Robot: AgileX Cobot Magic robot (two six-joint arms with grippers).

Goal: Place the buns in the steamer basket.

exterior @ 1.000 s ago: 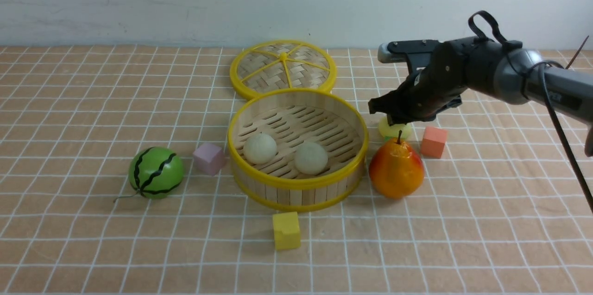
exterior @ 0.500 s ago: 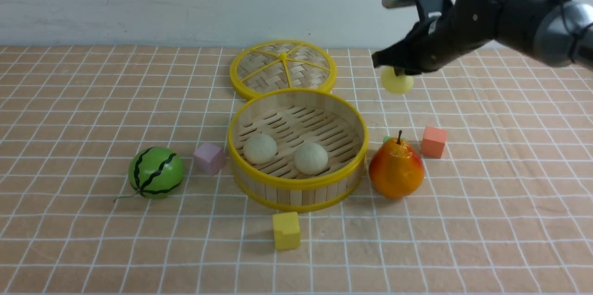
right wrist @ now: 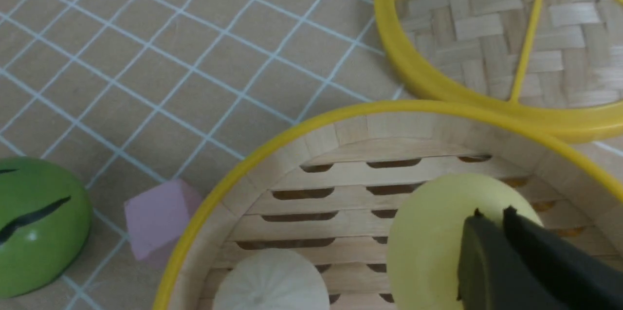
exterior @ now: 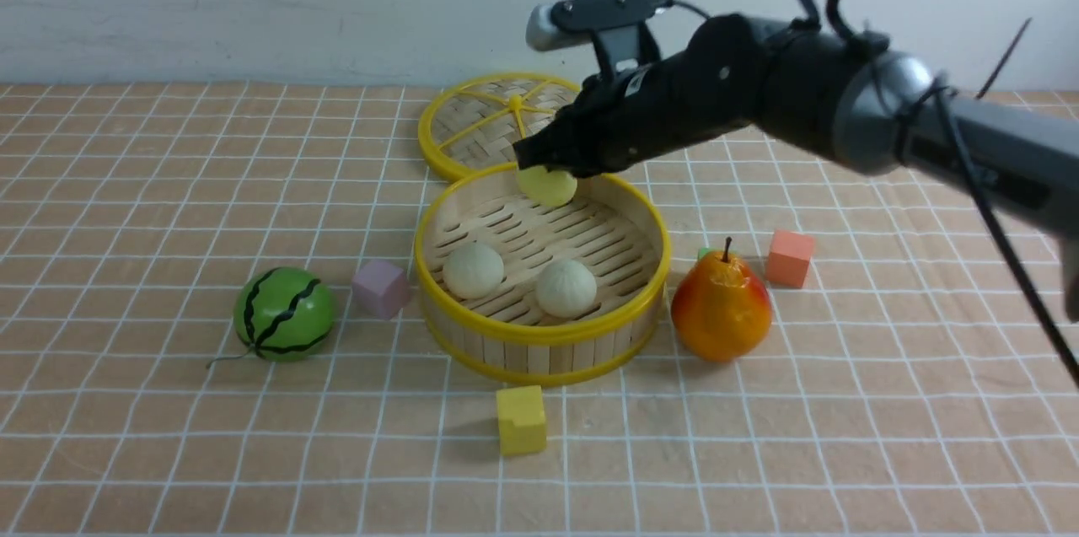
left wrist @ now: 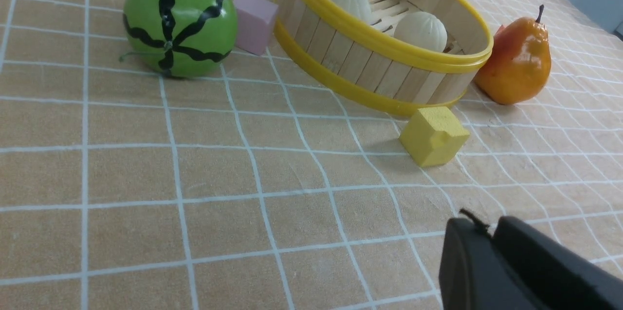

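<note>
The steamer basket (exterior: 539,330) stands mid-table with two off-white buns (exterior: 474,270) (exterior: 566,287) on its slatted floor. My right gripper (exterior: 550,170) is shut on the pale yellow bun (exterior: 548,186) and holds it in the air over the basket's far rim. In the right wrist view the yellow bun (right wrist: 433,232) hangs from the pinched jaws above the basket floor (right wrist: 311,212). My left gripper (left wrist: 486,232) shows only in its wrist view, shut and empty, well above the cloth near the yellow cube (left wrist: 433,136).
The woven lid (exterior: 514,126) lies flat behind the basket. A green watermelon ball (exterior: 283,314) and a pink cube (exterior: 381,287) sit left of it. A pear (exterior: 722,308) and an orange cube (exterior: 790,259) are to its right, a yellow cube (exterior: 521,419) in front.
My right gripper closed on the yellow bun behind the pear, lifted it, and carried it left to above the basket's far rim. The two off-white buns stayed put.
</note>
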